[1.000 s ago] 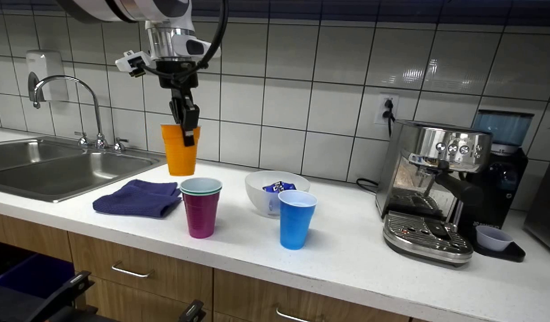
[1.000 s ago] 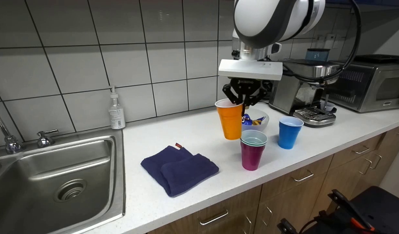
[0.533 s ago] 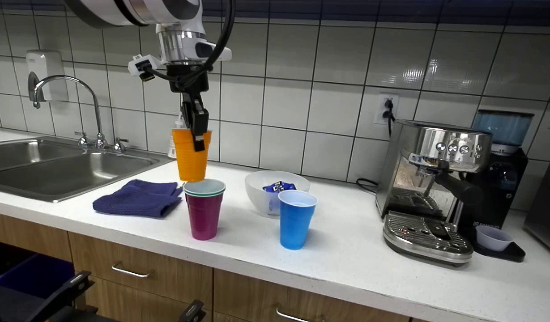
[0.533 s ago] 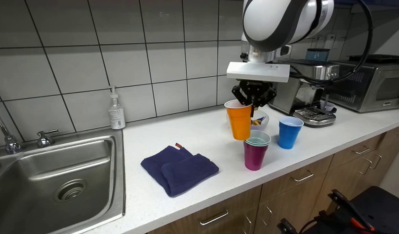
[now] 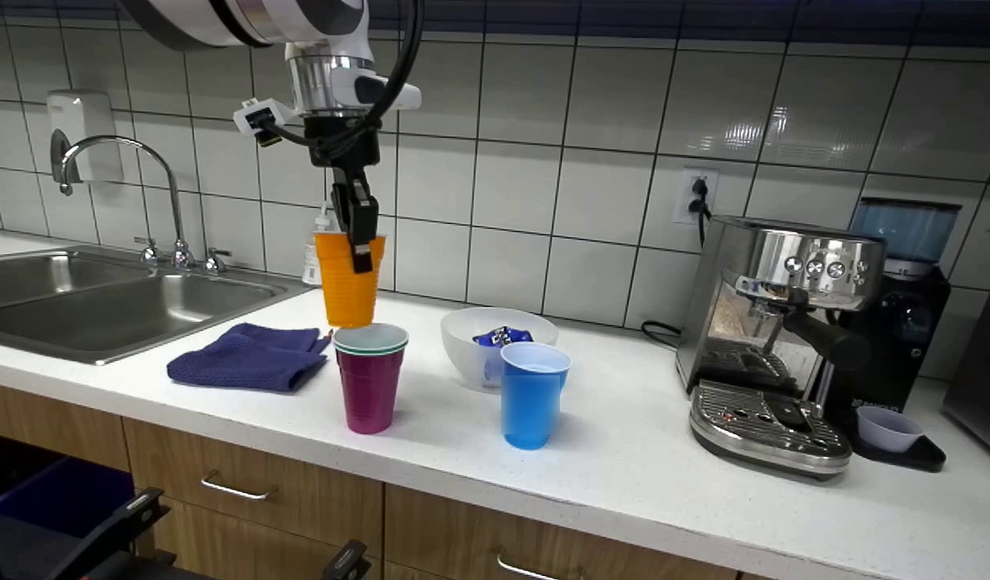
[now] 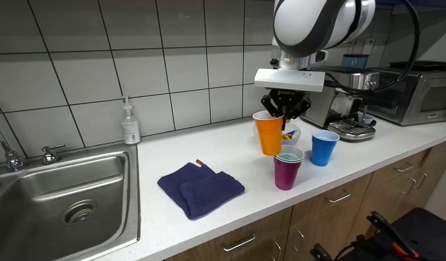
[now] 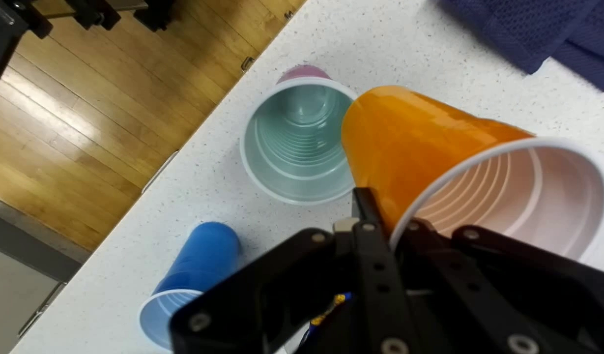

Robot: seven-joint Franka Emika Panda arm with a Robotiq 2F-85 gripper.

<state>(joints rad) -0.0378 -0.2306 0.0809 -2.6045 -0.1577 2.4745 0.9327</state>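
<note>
In an exterior view, the gripper [image 5: 361, 256], left of the frame's centre, was pinched narrow on the wall of an orange cup [image 5: 347, 294], holding it mouth up above a white counter [image 5: 623, 467]. From there, the cup's base overlapped the rim of a pale green cup [image 5: 374, 339] nested in a purple cup [image 5: 370, 391]; whether they touched could not be told. Near the middle, a blue cup [image 5: 532, 407] stood in front of a bowl [image 5: 462, 346] holding blue wrappers [image 5: 503, 337]. A folded navy towel [image 5: 249, 360] lay at centre left, near a sink [image 5: 180, 300]. A coffee machine [image 5: 764, 346] stood at right.
</note>
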